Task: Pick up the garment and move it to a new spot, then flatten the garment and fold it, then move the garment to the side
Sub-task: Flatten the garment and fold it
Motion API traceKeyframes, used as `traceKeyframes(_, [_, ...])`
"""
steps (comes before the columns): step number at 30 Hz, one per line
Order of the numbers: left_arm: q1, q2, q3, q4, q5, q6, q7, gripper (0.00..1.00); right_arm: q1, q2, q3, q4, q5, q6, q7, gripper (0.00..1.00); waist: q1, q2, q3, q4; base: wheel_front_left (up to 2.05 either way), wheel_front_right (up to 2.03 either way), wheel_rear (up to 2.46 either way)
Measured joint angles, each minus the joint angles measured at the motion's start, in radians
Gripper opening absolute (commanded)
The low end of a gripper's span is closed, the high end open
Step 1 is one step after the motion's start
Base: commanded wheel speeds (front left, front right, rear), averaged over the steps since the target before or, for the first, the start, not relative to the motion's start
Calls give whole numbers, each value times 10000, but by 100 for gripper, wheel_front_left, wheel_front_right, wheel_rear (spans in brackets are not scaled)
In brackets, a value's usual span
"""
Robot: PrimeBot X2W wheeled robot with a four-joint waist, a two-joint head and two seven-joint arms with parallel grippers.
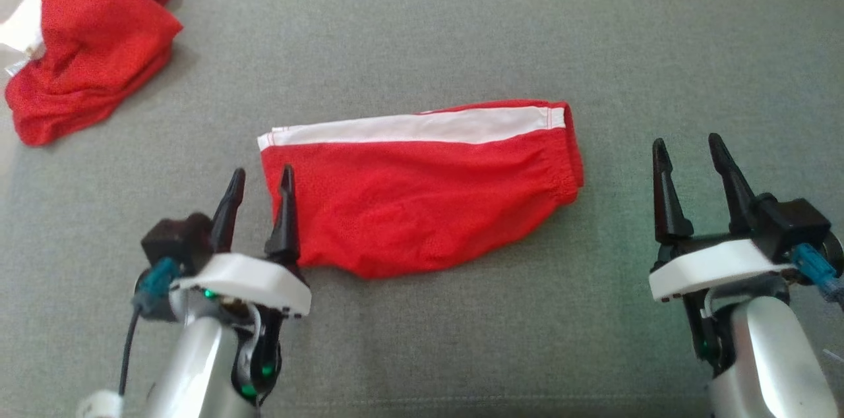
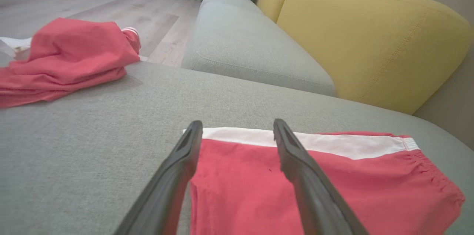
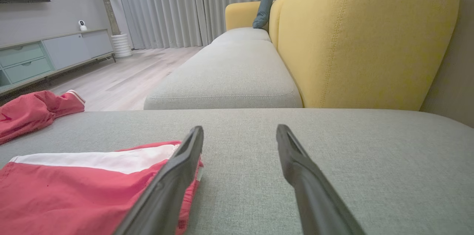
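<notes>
The garment (image 1: 422, 190) is a pair of red shorts with a white side stripe, lying folded and fairly flat on the grey cushion (image 1: 422, 42). My left gripper (image 1: 260, 184) stands open at the garment's left edge, with nothing between its fingers. In the left wrist view the garment (image 2: 333, 183) spreads under and right of that gripper (image 2: 237, 127). My right gripper (image 1: 686, 148) is open too, a short way right of the waistband, holding nothing. The right wrist view has the garment (image 3: 74, 186) at the lower left of the right gripper (image 3: 240, 131).
A second red garment (image 1: 86, 42) lies crumpled at the cushion's far left corner, also in the left wrist view (image 2: 66, 57). A yellow sofa back (image 2: 370, 38) rises behind the cushion. Another grey seat cushion (image 3: 226, 75) continues beyond, with wooden floor (image 3: 122, 68) to its left.
</notes>
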Motion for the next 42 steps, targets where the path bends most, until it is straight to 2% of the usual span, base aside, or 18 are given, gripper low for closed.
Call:
traceKeyframes(9, [941,125,-8,-639,330,439,-203,100,194,2,-54,33,2,0,100,100,0,0,-603,170,0,0,0])
traceKeyframes(18, [1245,128,-13,-859,416,690,-278,100,81,4,316,635,230,0,1174,100,0,0,-638,323,0,0,0])
traceKeyframes(25, [1206,67,-186,-874,414,694,-280,100,-1544,0,918,1925,366,0,2897,100,0,0,-367,479,0,0,0])
traceKeyframes(33, [1120,-73,-238,-786,395,692,-282,100,-2682,-274,1024,3963,562,0,4426,100,0,0,-34,883,0,0,0])
traceKeyframes(37, [949,-104,-234,-773,397,688,-282,100,-3146,-445,1158,4727,1258,0,5062,100,0,0,141,1056,0,0,0])
traceKeyframes(39, [895,-111,-230,-765,397,686,-291,100,-3540,-623,1588,5068,1977,0,5511,100,1,0,255,1134,0,0,0])
traceKeyframes(40, [895,-115,-230,-757,397,686,-291,100,-3673,-671,1722,5143,2242,0,5672,96,0,0,286,1147,0,0,0])
traceKeyframes(42, [894,-127,-232,-740,397,683,-291,100,-3913,-800,2008,5256,2771,0,6017,47,0,0,338,1158,0,0,0])
